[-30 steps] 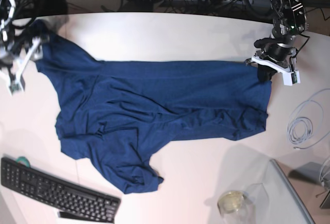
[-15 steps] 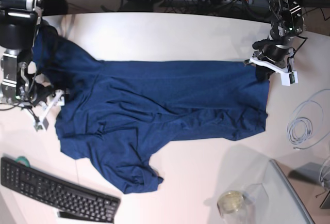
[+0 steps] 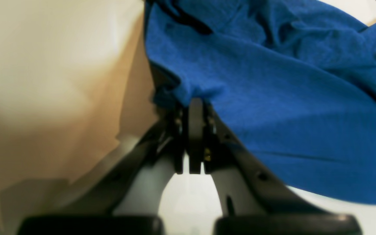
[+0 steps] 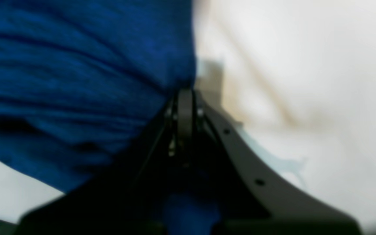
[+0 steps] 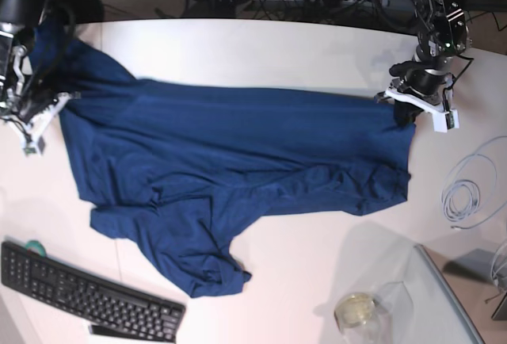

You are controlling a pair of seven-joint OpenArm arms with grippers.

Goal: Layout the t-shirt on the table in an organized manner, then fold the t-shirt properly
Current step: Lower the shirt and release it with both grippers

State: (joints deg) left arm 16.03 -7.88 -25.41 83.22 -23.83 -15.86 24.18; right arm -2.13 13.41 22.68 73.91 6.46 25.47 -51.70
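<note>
Now both claws pinch the shirt across the table.
Largest, the white table (image 5: 261, 51) fills the frame, with the navy t-shirt (image 5: 230, 170) stretched across its middle, wrinkled toward the lower left. At the right edge the left gripper (image 5: 412, 106) is pressed together on the shirt's corner; at the far left the right gripper (image 5: 43, 118) pinches the opposite edge. Lower left lies a black keyboard (image 5: 87, 292).

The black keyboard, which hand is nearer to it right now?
Right. The right hand grips the t-shirt edge on the keyboard's side of the table. The left hand pinches the shirt's opposite end, far across the table.
</note>
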